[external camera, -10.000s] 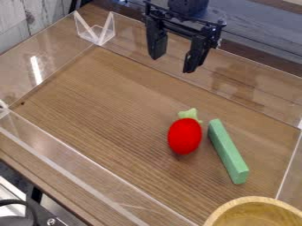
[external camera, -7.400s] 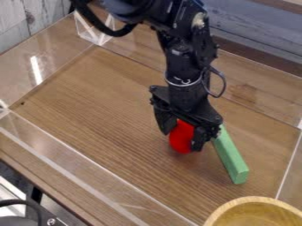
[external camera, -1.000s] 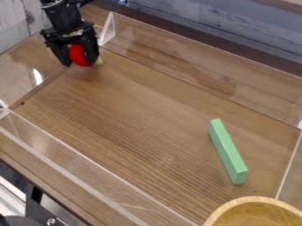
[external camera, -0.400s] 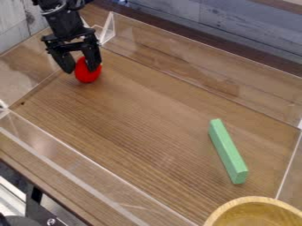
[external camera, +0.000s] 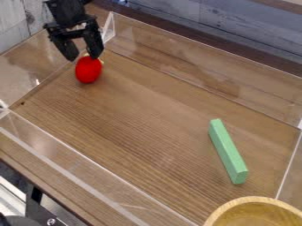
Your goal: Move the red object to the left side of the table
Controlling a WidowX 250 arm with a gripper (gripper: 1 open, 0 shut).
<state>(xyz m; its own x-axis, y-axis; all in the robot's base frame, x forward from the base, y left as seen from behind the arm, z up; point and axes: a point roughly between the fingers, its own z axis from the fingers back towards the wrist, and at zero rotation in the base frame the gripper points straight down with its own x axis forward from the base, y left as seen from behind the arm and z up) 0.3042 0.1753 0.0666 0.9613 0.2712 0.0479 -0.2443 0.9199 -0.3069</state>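
Note:
The red object (external camera: 87, 70), a small matte rounded toy fruit, rests on the brown wood-grain table (external camera: 154, 124) at its far left, close to the clear left wall. My gripper (external camera: 74, 47) hangs just above and behind it, open, with its two dark fingers (external camera: 59, 47) spread apart and nothing between them. The fingertips stand clear of the fruit.
A long flat green block (external camera: 228, 150) lies at the right side of the table. The rim of a round wooden bowl (external camera: 253, 214) shows at the bottom right corner. Low clear acrylic walls (external camera: 35, 141) ring the tabletop.
The gripper came down with the red object at the far left, let it go on the table and has risen a little above it.

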